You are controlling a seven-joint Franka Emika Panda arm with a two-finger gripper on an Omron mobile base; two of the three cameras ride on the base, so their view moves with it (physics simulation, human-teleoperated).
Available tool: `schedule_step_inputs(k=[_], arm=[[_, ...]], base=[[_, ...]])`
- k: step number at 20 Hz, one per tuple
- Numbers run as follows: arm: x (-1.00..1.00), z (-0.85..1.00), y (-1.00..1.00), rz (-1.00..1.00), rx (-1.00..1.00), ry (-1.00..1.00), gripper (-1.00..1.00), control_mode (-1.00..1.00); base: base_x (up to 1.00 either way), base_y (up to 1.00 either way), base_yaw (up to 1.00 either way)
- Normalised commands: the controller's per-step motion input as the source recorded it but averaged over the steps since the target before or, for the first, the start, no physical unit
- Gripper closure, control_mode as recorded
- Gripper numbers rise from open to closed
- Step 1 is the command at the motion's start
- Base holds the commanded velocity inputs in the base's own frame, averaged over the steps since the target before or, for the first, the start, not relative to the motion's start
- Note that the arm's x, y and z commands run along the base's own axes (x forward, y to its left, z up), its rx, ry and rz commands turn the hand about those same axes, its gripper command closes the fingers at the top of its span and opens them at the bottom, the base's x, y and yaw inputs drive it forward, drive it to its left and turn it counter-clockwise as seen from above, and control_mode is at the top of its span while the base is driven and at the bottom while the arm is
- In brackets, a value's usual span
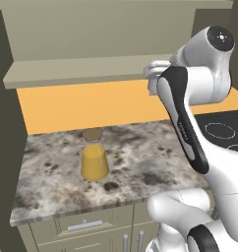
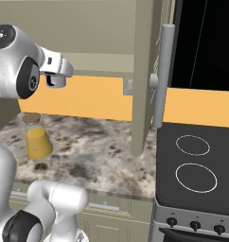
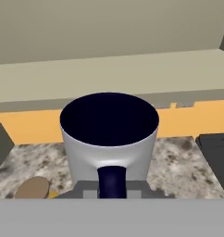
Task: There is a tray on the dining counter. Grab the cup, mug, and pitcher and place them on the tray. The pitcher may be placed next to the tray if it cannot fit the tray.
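- Glossy white robot arm (image 1: 214,162) built from rounded, tube-like segments.
- Black bands and panels at its joints.
- A round dark cap with small pale dots tops one joint.

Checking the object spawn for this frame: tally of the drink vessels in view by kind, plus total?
Pitcher: 1, standing on the marble counter.
Mug: 1, held up by its dark handle in the gripper, above the counter.
Total: 2
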Motion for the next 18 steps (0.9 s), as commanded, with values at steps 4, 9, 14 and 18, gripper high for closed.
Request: schedule_step_inputs(k=[4, 9, 14, 18], arm=[[-0.02, 0.00, 0.00, 0.00, -0.04, 0.00, 1.00, -1.00], [0.00, 0.00, 0.00, 0.00, -0.03, 0.00, 1.00, -1.00], [0.00, 0.00, 0.00, 0.00, 0.00, 0.00, 1.00, 1.00], [0.00, 0.00, 0.00, 0.00, 0.00, 0.00, 1.00, 1.00]], base=[[0.00, 0.00, 0.00], [0.00, 0.00, 0.00], [0.00, 0.00, 0.00], [-0.39, -0.03, 0.00]])
